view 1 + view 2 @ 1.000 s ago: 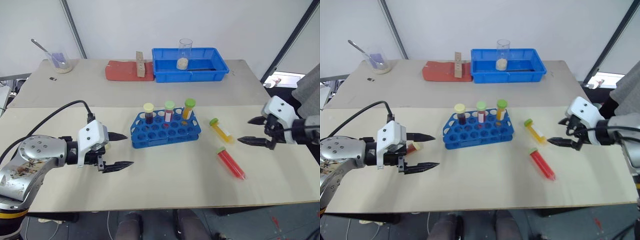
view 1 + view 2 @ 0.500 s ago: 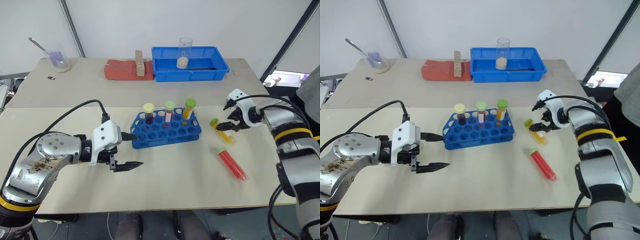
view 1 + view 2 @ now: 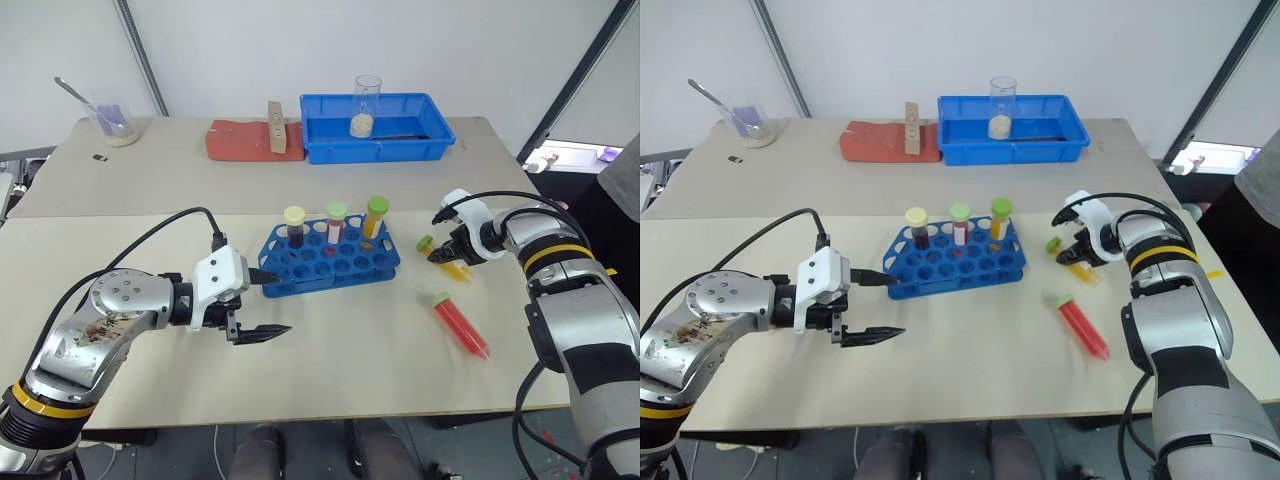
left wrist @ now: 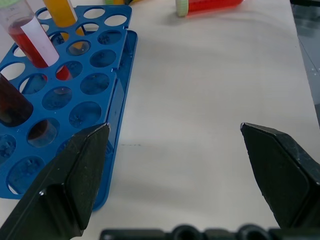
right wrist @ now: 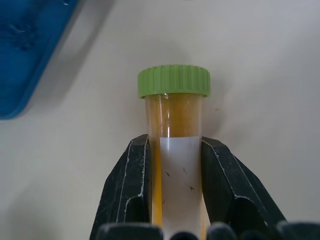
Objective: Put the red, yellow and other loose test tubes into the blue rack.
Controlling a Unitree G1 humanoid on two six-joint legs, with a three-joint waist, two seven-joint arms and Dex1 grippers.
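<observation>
At the far left of the bench (image 3: pixel 120 390), a small beaker (image 3: pixel 118 124) holds a spoon and what may be a pale powder; the view is too distant to be sure. The left claw (image 3: pixel 270 303) hangs wide open and empty just beside the left end of the blue rack (image 3: pixel 330 262), one finger nearly at its wall, probably placed to steady the rack while tubes go in. The rack carries three upright tubes in its back row: a dark one under a pale-yellow cap (image 3: pixel 295 226), a red one under a green cap (image 3: pixel 336 223), and an orange one under a green cap (image 3: pixel 375 218); its other holes are free. Behind it, the larger blue bin (image 3: pixel 378 129) holds a clear beaker with a pale heap at its bottom. Right of the rack, the right claw (image 5: pixel 172 172) is clamped across the labelled body of the yellow-orange tube (image 5: pixel 175 145), which lies on the bench, its cap towards the rack; gripping mid-body leaves the cap clear and should ease tipping it upright. The bright red tube (image 3: pixel 461 325) lies loose on the bench nearer the front edge.
</observation>
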